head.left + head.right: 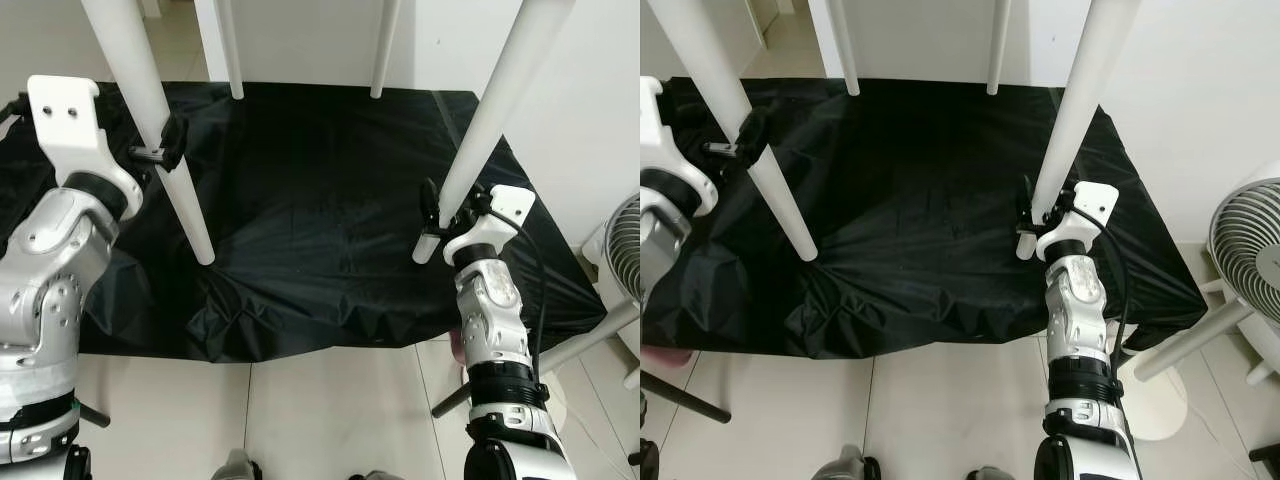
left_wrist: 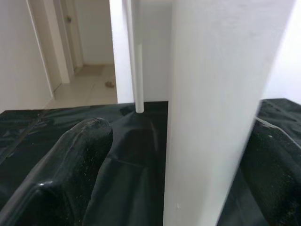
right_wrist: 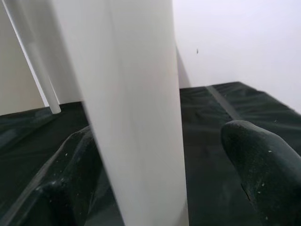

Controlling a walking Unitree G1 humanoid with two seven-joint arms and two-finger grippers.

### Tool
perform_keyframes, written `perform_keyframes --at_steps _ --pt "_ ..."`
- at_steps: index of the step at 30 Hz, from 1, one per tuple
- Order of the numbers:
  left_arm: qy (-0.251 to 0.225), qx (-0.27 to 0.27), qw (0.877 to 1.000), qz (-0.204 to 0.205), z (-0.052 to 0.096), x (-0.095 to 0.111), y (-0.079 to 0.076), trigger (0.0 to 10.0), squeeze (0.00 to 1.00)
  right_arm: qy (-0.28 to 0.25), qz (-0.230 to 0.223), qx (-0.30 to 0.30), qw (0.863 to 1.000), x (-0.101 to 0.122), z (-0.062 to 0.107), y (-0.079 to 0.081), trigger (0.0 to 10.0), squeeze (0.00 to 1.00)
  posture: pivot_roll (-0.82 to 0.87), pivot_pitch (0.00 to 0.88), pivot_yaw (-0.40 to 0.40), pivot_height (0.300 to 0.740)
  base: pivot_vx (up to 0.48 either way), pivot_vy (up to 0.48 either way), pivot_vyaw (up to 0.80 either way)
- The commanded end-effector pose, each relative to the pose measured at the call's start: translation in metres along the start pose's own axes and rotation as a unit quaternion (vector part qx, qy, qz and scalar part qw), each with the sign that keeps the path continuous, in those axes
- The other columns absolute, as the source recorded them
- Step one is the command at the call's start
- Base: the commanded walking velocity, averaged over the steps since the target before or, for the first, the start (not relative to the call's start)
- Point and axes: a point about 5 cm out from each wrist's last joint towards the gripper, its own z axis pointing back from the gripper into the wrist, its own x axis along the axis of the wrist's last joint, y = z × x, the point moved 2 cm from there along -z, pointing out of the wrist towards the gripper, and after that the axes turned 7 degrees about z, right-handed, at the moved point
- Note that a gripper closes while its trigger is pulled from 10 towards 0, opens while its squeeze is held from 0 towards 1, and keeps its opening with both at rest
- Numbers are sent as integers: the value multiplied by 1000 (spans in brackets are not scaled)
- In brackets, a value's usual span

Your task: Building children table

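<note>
As four legs stand on black sheet [image 1: 320, 200], L gripper [image 1: 168, 150] & R gripper [image 1: 436, 212] clasp near legs [image 1: 160, 110].

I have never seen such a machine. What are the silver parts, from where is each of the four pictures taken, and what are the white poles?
The silver parts are the two arms of a humanoid robot. The two wide pictures come from cameras in its head, looking down. The other two come from a camera on each wrist, looking along two black fingers.

The white poles are the legs of a small table standing on a black sheet that covers a larger table. The left gripper has its fingers around the near left leg; the right gripper has its fingers around the near right leg. A white fan stands at the right.
</note>
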Motion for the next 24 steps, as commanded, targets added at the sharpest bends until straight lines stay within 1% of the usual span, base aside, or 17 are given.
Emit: perform_keyframes --at_steps 1,2,5,7,10,11,13,14,16,18,19,20,21,23,24 --pt "-6 1 1000 10 10 -6 3 10000 0 -7 8 5 1000 -1 7 3 10000 0 137 54 -11 740 0 0 0" --pt "-6 1 1000 10 10 -6 3 10000 0 -7 8 5 1000 -1 7 3 10000 0 137 54 -11 740 0 0 0" --pt "5 15 1000 16 21 -21 7 10000 0 -4 9 18 1000 -5 17 8 10000 0 139 52 -15 740 0 0 0" --pt "5 15 1000 16 21 -21 7 10000 0 -4 9 18 1000 -5 17 8 10000 0 139 52 -15 740 0 0 0" --pt "13 36 999 22 35 -38 12 10000 0 7 15 32 999 -12 28 10 10000 0 142 48 -20 740 0 0 0" --pt "13 36 999 22 35 -38 12 10000 0 7 15 32 999 -12 28 10 10000 0 142 48 -20 740 0 0 0" --pt "22 43 999 21 42 -49 13 10000 0 14 22 41 999 -17 34 11 10000 0 143 48 -21 740 0 0 0" --pt "22 43 999 21 42 -49 13 10000 0 14 22 41 999 -17 34 11 10000 0 143 48 -21 740 0 0 0" --pt "37 54 997 38 50 -61 15 10000 0 21 35 60 997 -22 42 15 10000 0 141 46 -21 740 0 0 0" --pt "50 63 996 33 56 -73 15 10000 0 29 41 81 995 -29 50 19 10000 0 141 44 -22 740 0 0 0" --pt "51 63 996 30 58 -76 15 10000 0 31 42 85 995 -31 52 20 10000 0 141 44 -22 740 0 0 0" --pt "55 67 996 34 61 -80 15 10000 0 35 49 102 993 -35 56 24 10000 0 140 44 -22 740 0 0 0" --pt "55 67 996 34 61 -80 15 10000 0 35 49 102 993 -35 56 24 10000 0 140 44 -22 740 0 0 0" --pt "62 72 995 42 66 -89 16 10000 0 40 66 130 988 -41 64 31 10000 0 142 42 -22 740 0 0 0" --pt "62 72 995 42 66 -89 16 10000 0 40 66 130 988 -41 64 31 10000 0 142 42 -22 740 0 0 0"
